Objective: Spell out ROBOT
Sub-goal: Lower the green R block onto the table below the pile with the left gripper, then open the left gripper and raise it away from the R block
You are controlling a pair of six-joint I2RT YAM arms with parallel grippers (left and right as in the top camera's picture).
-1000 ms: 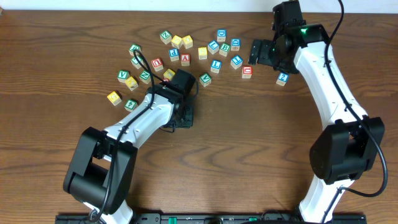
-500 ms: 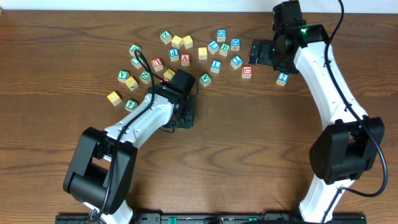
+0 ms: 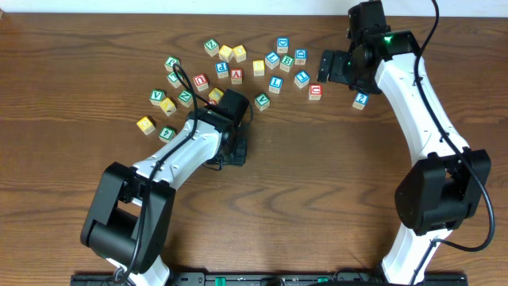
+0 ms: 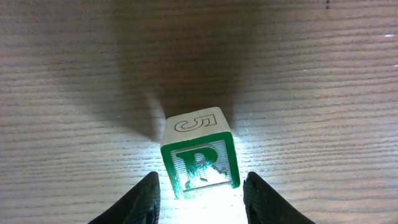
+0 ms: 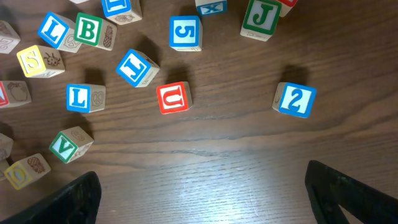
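A green R block [image 4: 200,160], with a 5 on a side face, stands on the wood table in the left wrist view. It sits between the fingers of my left gripper [image 4: 201,199], which is open with a small gap on each side. In the overhead view the left gripper [image 3: 235,148] hides the block. My right gripper [image 5: 211,199] is wide open and empty above bare table, near the right end of the pile [image 3: 329,67]. A green B block [image 5: 89,29] lies in the right wrist view.
Several letter blocks lie scattered across the back of the table. They include a red A [image 3: 236,76], a red U [image 5: 173,98], a blue 2 [image 5: 294,99], a blue L [image 5: 86,98], a green V [image 5: 69,144] and a yellow block [image 3: 145,124].
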